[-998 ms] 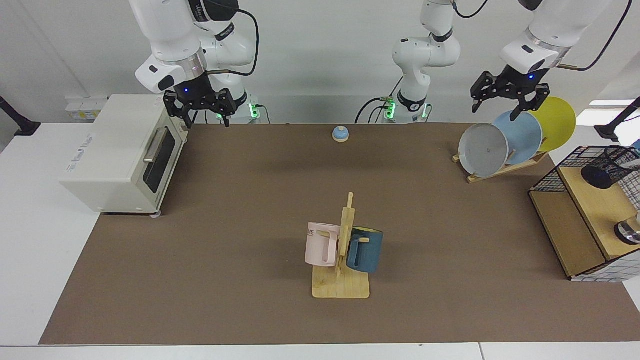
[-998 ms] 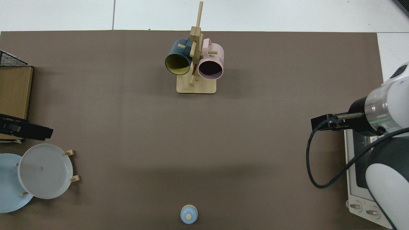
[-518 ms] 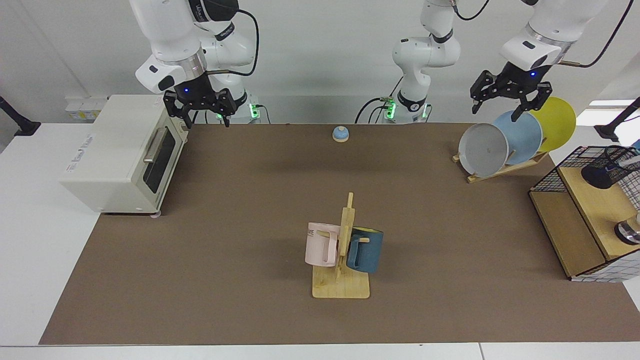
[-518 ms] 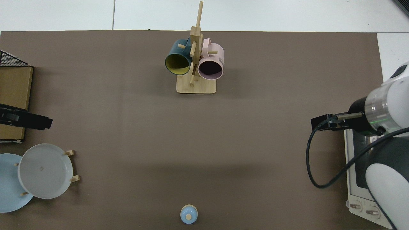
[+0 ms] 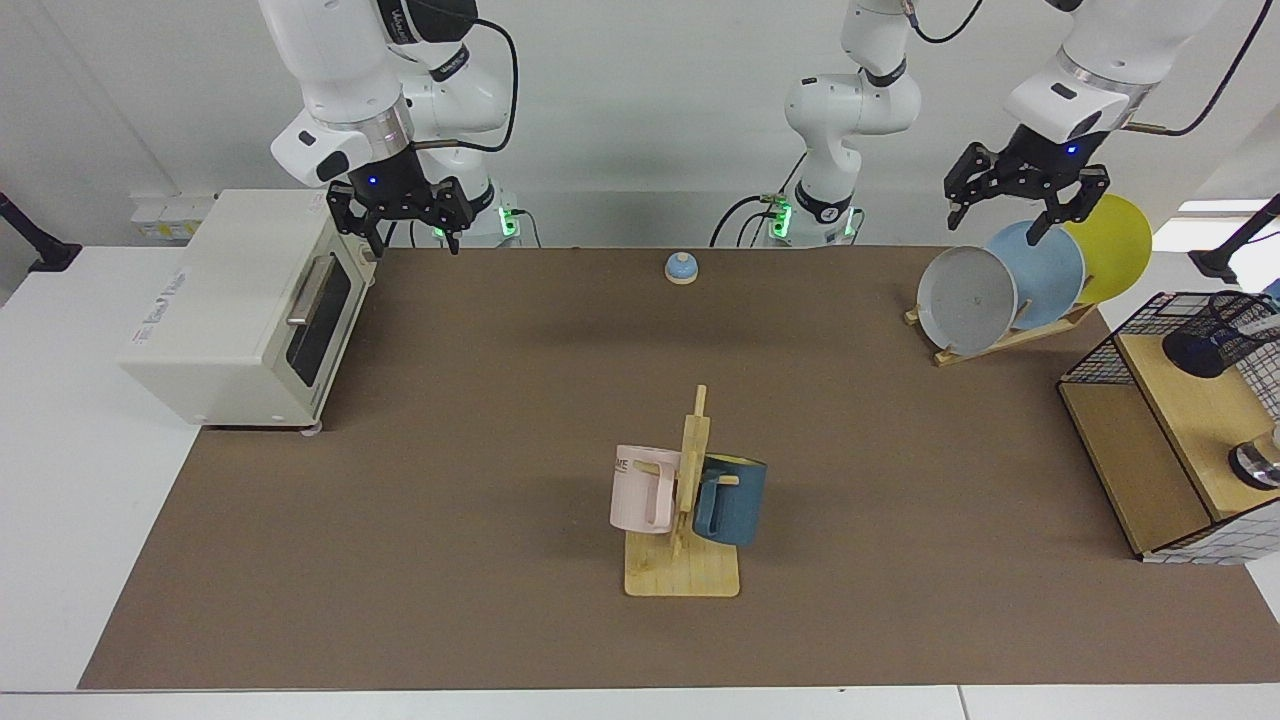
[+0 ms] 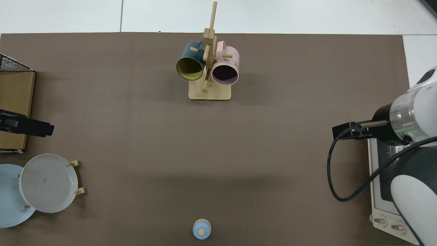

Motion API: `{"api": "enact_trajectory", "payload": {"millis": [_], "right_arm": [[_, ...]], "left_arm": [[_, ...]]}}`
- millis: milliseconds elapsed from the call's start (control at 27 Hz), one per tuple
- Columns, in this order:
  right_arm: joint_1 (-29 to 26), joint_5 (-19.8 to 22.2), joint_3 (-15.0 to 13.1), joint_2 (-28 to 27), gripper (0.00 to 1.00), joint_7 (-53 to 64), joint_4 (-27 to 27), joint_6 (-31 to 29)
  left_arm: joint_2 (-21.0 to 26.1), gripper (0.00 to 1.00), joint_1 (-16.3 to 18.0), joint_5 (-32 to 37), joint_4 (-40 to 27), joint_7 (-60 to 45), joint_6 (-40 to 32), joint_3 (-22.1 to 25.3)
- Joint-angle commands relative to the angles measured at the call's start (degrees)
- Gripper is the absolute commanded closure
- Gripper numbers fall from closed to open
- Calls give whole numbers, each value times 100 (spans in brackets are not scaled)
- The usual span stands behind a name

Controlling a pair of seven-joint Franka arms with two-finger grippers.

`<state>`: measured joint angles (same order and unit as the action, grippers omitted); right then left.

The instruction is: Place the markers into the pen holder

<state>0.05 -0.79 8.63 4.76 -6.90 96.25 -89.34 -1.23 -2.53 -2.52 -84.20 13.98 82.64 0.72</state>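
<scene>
The left gripper (image 5: 1022,197) hangs with fingers spread above the leaning plates (image 5: 1040,272). The right gripper (image 5: 402,218) waits, fingers spread, by the white toaster oven (image 5: 235,305). The small black wire-mesh pen holder (image 5: 1218,333) sits on the wooden shelf (image 5: 1180,430), a white marker (image 5: 1258,323) inside.

Open desk (image 5: 480,420) stretching wide mid-mat, mug stand (image 5: 683,520) rising centrally, plate rack (image 5: 1010,285) and wire-sided shelf (image 5: 1150,440) crowding one end, toaster oven (image 5: 245,310) blocking the other
</scene>
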Motion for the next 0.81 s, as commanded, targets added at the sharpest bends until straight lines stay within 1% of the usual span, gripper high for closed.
{"api": "enact_trajectory", "payload": {"millis": [0,518,703,776], "right_arm": [[-84,-105,33,96,0,101,148,-172],[-93,-105,33,96,0,101,148,-172],[-84,-105,33,96,0,101,148,-172],[-84,-105,33,96,0,101,148,-172]], "left_arm": [[18,1,86,24,105,-35,-134,-63],[-8,0,95,6,61,-18,-196,-89],[-131,0,95,41,-132,-44,-222,-81],[-219,0,95,225,-272,-175,-170,-89]]}}
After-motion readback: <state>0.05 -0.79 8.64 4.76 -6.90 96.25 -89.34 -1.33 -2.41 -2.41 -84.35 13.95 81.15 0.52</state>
